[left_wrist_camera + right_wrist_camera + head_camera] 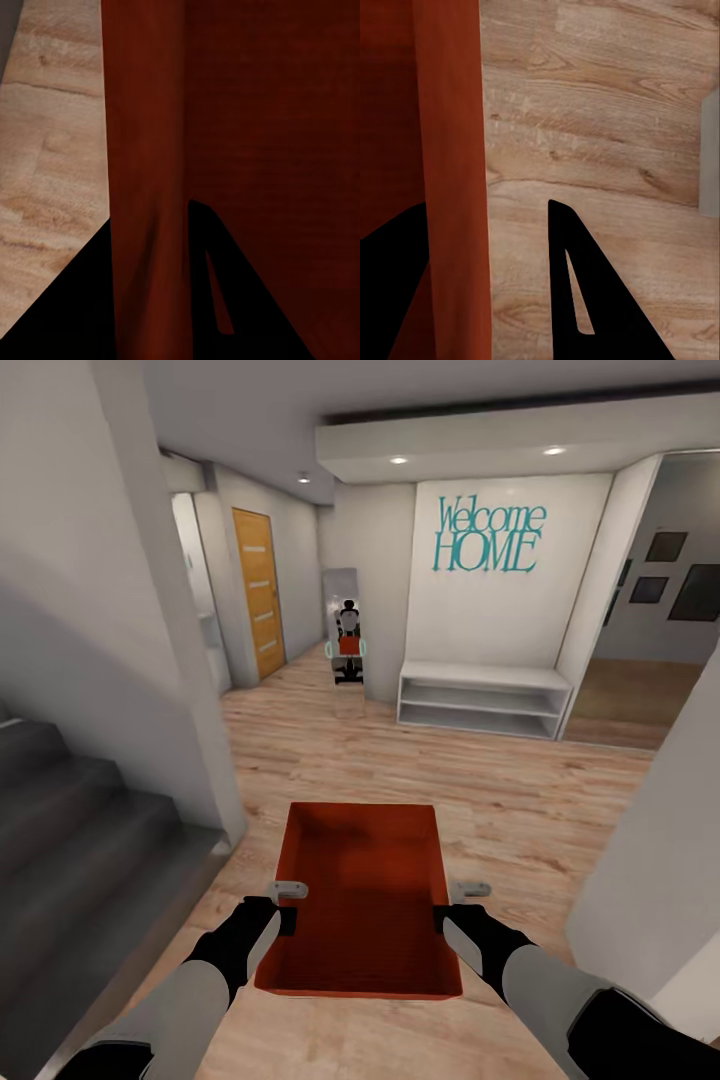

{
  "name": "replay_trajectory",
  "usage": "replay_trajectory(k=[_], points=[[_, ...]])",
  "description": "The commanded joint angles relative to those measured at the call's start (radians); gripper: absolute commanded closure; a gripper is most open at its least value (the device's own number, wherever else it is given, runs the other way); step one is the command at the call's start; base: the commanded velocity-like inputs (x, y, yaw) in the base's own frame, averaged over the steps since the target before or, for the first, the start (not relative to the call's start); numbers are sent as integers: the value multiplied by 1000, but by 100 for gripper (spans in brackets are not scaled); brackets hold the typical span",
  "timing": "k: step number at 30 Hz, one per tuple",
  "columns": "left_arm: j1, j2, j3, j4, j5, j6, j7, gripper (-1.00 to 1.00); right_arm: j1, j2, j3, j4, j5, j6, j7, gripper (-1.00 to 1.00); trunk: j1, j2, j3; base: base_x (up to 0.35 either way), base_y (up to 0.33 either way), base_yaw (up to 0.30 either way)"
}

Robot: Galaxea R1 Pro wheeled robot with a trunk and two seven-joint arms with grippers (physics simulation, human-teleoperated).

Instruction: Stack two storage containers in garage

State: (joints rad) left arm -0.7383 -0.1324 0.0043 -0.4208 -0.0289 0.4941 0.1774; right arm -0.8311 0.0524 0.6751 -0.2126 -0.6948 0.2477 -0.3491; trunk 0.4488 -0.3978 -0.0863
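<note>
Head view: left gripper (290, 905) and right gripper (452, 905) each clench 1 side wall of storage container (362, 900), held level between them for carrying.

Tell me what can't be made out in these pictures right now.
- Head view: the bin's underside, hidden by its own walls.
- Right wrist view: whether the right gripper presses the bin wall; a gap shows.
- Head view: the mirror's reflection, too small.
</note>
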Motion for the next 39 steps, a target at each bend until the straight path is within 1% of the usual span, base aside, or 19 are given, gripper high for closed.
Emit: replay_trajectory(k=[1, 39], points=[[0, -1, -3, 1, 17, 4, 4, 100, -2, 0, -27, -53, 25, -4, -5, 100, 1, -2, -2, 321, 0, 0], [0, -3, -3, 2, 17, 4, 4, 100, -2, -2, -28, -53, 25, -4, -5, 100, 1, -2, -2, 321, 0, 0]])
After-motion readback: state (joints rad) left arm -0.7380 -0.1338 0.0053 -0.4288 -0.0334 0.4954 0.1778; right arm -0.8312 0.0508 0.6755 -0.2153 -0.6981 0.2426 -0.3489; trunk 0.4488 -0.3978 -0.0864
